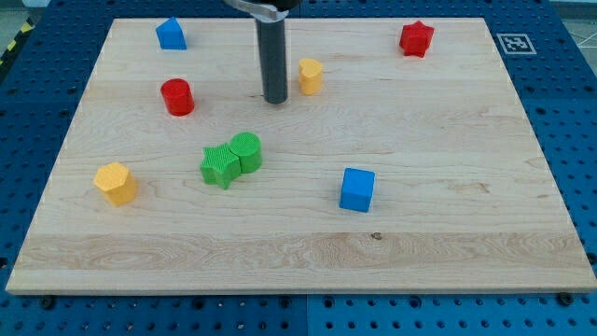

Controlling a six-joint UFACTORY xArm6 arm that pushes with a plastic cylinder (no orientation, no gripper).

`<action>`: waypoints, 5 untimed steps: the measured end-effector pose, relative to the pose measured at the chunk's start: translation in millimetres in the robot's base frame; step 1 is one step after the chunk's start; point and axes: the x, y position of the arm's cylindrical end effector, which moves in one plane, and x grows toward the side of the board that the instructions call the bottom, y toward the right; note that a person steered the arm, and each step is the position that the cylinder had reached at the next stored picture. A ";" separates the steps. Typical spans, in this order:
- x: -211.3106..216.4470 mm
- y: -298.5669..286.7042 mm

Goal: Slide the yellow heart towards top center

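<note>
Surface (280, 257): wooden board, lying on a blue perforated bench, its bottom edge running nearest the camera.
Blue cube (357, 189): sitting nearest the view's bottom, right of centre, well apart from the rest.
Yellow block (116, 182): sitting at the view's left; shape looking hexagonal, hard to tell.
Green pair: green star (219, 165) and green cylinder (246, 152) sitting touching, left of centre.
Red cylinder (177, 97): standing upright, up and left of the green pair.
Tip (275, 99): moving at the surface just beside the yellow heart, on its left side; whether touching it, I cannot tell.
Yellow heart (311, 76): sitting in the upper middle, slightly right of the rod.
Hand: not showing; the arm is ending in a plain rod, nothing being gripped.
Blue block (171, 34): sitting near the top left corner.
Red star (416, 38): sitting near the top right.
Marker tag (511, 43): lying beyond the board's top right corner.
</note>
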 end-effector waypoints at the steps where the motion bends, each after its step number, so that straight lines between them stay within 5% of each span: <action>1: 0.9 38.6; 4: -102.5 62.1; 5: -115.1 18.4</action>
